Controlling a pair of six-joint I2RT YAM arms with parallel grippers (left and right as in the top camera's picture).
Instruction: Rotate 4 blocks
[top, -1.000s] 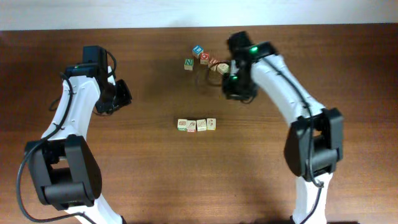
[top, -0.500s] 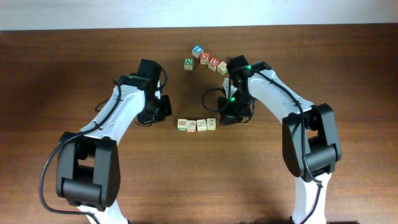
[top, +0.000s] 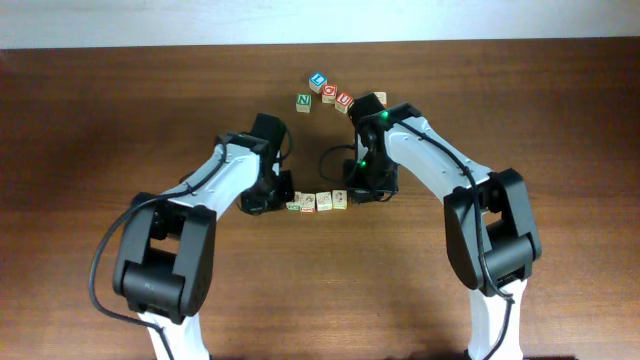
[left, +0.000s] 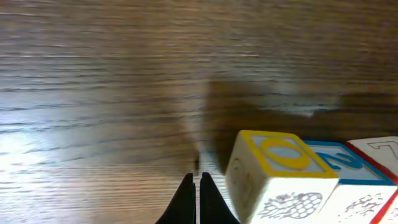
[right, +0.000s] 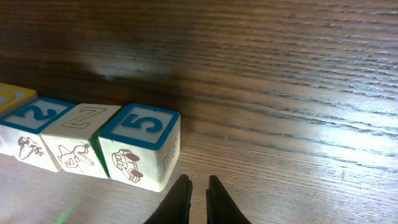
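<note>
The left tool (left: 199, 196), tips pressed together and empty, sits low on the tabletop (top: 120, 120) just beside the left end of the four blocks (top: 317, 202), probably to push rather than pinch. The right tool (right: 198, 196), tips nearly together and also empty, guards the row's right end. The lettered cubes (top: 325, 92) lie farther back.

I am built as a pair: my left arm (top: 222, 172) and my right arm (top: 432, 152) have smooth white shell links joined by chunky black motor housings. Thin black cables (top: 93, 275) loop out beside them. Small green lights (top: 362, 165) glow on the right one. My left end effector (left: 196, 182) and my right end effector (right: 198, 182) have slim, black, tapering fingers.
</note>
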